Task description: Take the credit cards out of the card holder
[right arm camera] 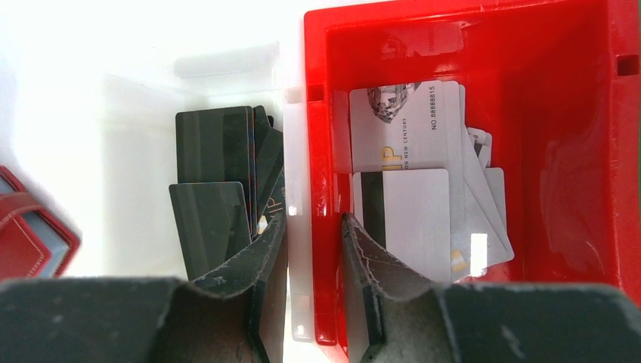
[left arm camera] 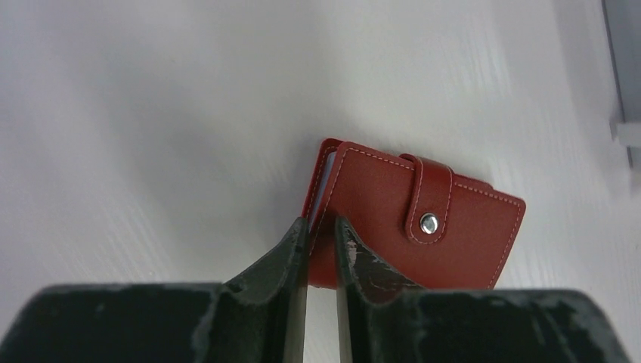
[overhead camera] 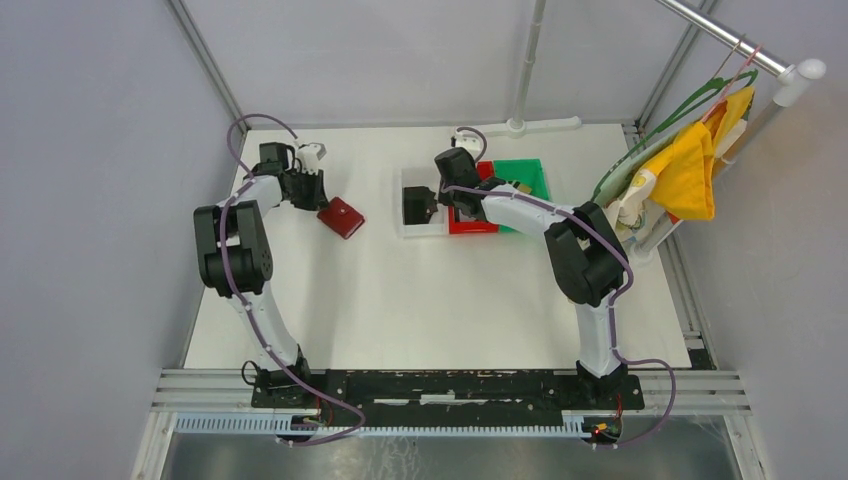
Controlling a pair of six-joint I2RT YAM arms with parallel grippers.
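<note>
**Holder still snapped, my left pincer at its corner**

The holder (left arm camera: 412,219) lies flat on the table (overhead camera: 430,300), toward the far left corner, near the left edge. It is folded, and its strap (left arm camera: 429,200) is snapped over the cover. It sits turned diagonal to the table edges, its long axis slanting toward the near right; in my left wrist view the fold faces the bottom and the open edge faces left, where pale card edges show between the covers.

My left pincer (left arm camera: 321,231) is narrow, fingers on either side of the holder's near open corner. Whether they already pinch it I cannot tell.

My right pincer (right arm camera: 314,227) is narrow and pinches the adjoining walls of a clear bin (right arm camera: 227,83) of dark cards (right arm camera: 215,155) and a red bin (right arm camera: 589,189) of pale cards (right arm camera: 412,151).

I judge the task well along. For this holder, unsnapping and emptying remain.
</note>
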